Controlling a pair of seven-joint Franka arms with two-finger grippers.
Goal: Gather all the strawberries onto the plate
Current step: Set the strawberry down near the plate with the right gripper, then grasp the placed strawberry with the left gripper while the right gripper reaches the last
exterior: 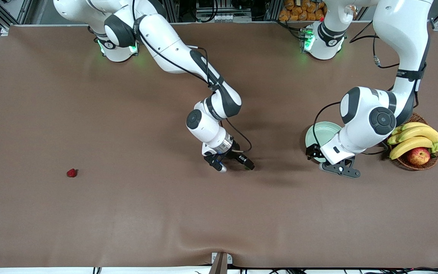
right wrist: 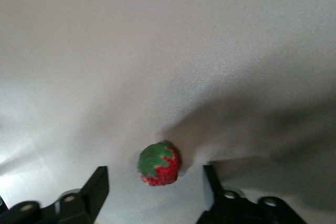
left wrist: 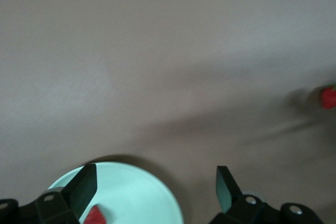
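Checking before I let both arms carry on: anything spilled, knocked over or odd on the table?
Nothing stands out. One strawberry lies alone toward the right arm's end, another sits between the right gripper's open jaws, a third is on the plate under the open left gripper.

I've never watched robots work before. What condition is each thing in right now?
Left tool: open, over the plate.
Right tool: open, straddling a strawberry.
Plate: holds one strawberry.
Strawberry between the right tool's fingers: on the table, not gripped.
Lone strawberry: untouched, toward the right arm's end.
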